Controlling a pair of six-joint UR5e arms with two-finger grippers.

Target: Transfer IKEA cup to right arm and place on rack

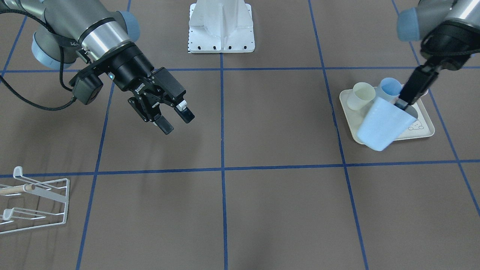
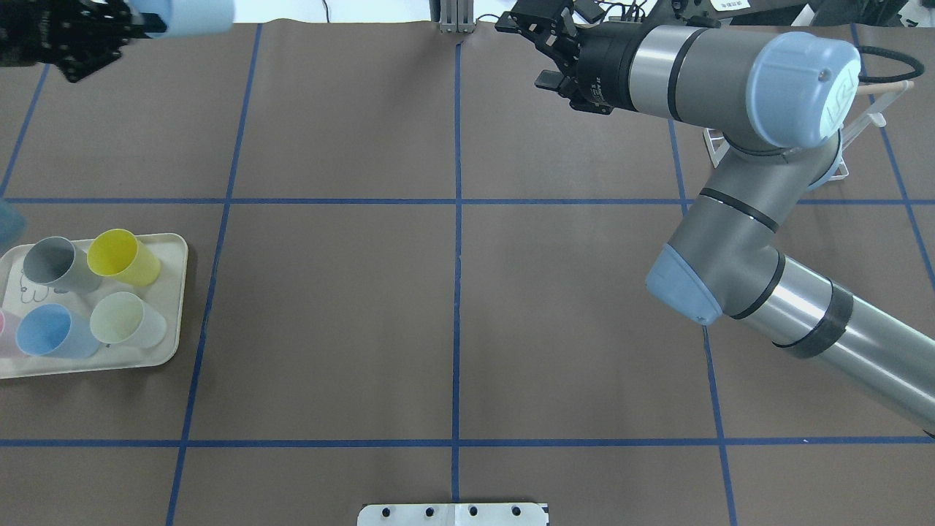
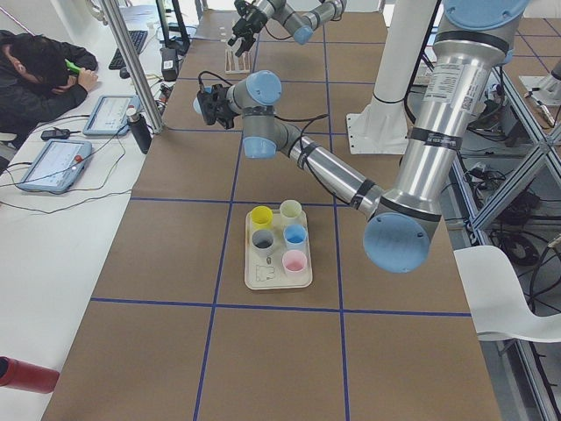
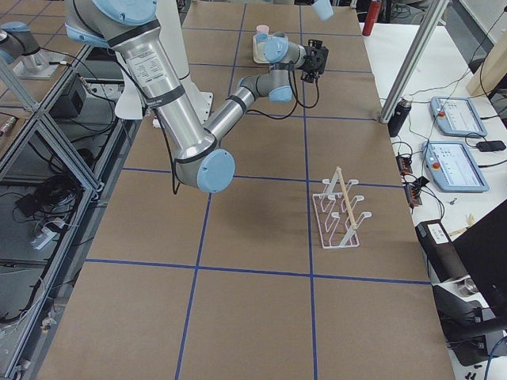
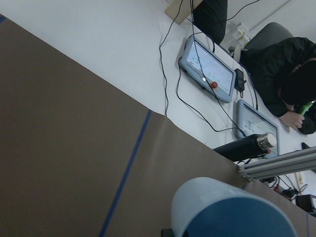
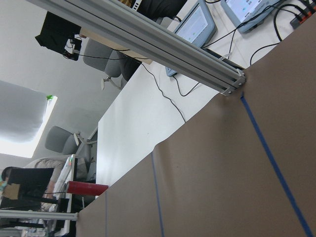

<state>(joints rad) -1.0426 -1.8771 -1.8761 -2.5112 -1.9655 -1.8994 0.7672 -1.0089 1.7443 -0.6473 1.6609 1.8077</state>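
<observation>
1. One step looks done: my left tool (image 1: 403,104) pinches the pale blue cup (image 1: 380,125) by its wall, aloft.
2. Handover pending: right tool (image 1: 176,122) spread, empty, well apart from it.
3. Last, the rack (image 1: 26,186), near the right tool.

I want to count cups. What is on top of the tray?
Five stand on the tray: yellow cup, pale green cup, grey cup, blue cup, pink cup. In the front view the held cup hides some of them.
</observation>
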